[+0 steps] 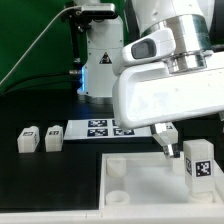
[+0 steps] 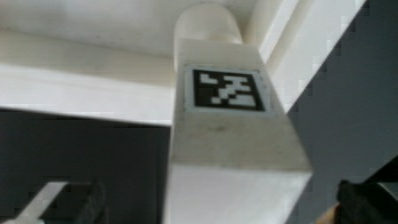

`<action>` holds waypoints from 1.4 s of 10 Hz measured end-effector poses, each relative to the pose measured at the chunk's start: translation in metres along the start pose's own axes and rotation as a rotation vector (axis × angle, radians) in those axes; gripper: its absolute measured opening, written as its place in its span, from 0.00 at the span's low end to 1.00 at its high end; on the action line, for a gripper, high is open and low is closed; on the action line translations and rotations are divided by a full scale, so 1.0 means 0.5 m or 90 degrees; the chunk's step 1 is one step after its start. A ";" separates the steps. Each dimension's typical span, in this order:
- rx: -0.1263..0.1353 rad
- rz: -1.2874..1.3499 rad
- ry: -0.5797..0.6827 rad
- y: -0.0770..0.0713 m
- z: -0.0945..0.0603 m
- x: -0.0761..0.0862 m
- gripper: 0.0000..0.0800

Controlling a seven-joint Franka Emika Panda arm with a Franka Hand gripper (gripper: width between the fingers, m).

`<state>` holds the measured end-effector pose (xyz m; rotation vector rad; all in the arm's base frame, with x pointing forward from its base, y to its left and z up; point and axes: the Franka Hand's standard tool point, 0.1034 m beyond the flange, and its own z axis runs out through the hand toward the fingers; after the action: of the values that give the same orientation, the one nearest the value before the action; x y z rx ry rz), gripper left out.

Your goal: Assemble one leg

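Note:
A white leg (image 1: 198, 163) with a black-and-white tag stands upright at the tray's (image 1: 140, 185) corner on the exterior view's right. My gripper (image 1: 183, 147) is low over it, with one dark finger (image 1: 166, 137) just beside the leg's top. In the wrist view the leg (image 2: 228, 110) runs between my two fingertips (image 2: 50, 205), with a gap on each side, down to the tray's corner (image 2: 107, 75). The gripper (image 2: 210, 208) is open around the leg and does not clamp it. Two more legs (image 1: 27, 139) (image 1: 52, 139) lie on the black table at the exterior view's left.
The marker board (image 1: 98, 128) lies behind the tray, partly under my arm. A dark stand with a white device (image 1: 98, 60) and cables is at the back. The tray's round sockets (image 1: 117, 170) show at its left side.

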<state>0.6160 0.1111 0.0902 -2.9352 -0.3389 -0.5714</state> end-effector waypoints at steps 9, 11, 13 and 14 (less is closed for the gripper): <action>0.051 0.021 -0.268 0.000 0.007 0.001 0.81; 0.044 0.057 -0.277 0.043 0.020 0.013 0.81; 0.040 0.072 -0.275 0.045 0.021 0.018 0.81; 0.040 0.072 -0.275 0.045 0.022 0.018 0.81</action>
<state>0.6334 0.0929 0.0817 -2.9684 -0.2249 0.0926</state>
